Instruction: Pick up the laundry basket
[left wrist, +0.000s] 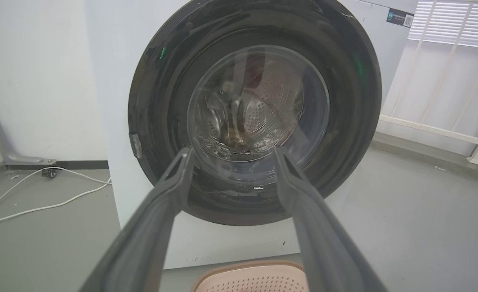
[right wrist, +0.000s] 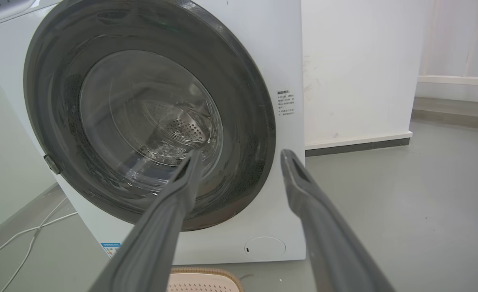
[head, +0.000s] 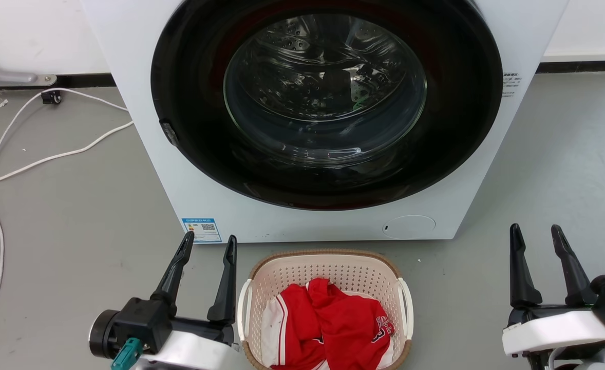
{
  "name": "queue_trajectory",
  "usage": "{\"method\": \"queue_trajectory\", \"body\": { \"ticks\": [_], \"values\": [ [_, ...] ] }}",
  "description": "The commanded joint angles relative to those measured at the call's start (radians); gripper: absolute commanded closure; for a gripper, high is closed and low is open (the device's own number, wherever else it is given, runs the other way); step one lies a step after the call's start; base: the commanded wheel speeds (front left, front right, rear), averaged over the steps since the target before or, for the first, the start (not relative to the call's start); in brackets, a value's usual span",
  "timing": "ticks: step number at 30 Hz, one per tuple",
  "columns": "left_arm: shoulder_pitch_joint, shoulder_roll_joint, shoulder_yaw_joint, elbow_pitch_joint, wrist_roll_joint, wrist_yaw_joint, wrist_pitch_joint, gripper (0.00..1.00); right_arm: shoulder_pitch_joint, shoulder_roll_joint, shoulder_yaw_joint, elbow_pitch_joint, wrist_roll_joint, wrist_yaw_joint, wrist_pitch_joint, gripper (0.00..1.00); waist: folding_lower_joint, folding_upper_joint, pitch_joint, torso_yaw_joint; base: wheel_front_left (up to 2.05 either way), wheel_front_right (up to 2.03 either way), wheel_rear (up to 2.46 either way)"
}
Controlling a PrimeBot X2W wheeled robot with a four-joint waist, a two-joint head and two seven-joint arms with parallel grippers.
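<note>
A plain laundry room: a front-loading washing machine (head: 282, 221) stood on grey floor (head: 66, 246) by white walls (head: 25, 31), the laundry basket (head: 333, 270) of red clothes (head: 333, 324) before it.

Light was bright, even and diffuse; shadows on the floor (head: 76, 216) were faint. Blinds (left wrist: 454, 22) glowed pale and washed out. The washer glass (head: 324, 90) carried soft glare streaks. In the wrist views the left claw (left wrist: 231, 150) and right claw (right wrist: 242, 153) blurred near the lens, and edges bowed.
</note>
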Motion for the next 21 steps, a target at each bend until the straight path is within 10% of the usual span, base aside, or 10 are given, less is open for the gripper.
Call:
{"method": "queue_trajectory", "body": {
  "ticks": [1, 21],
  "values": [
    [0.006, -0.002, 0.005, -0.001, 0.013, -0.005, -0.007, 0.00, 0.008, 0.000, -0.001, 0.002, -0.005, 0.000, -0.005, 0.00, 0.0000, -0.0001, 0.000, 0.000, 0.00, 0.00, 0.00],
    [0.032, -0.075, 0.082, 0.083, 0.190, -0.090, -0.039, 0.00, 0.003, 0.001, 0.011, 0.012, -0.070, 0.000, -0.036, 0.00, 0.0000, -0.0001, 0.000, 0.000, 0.00, 0.00, 0.00]
  ]
}}
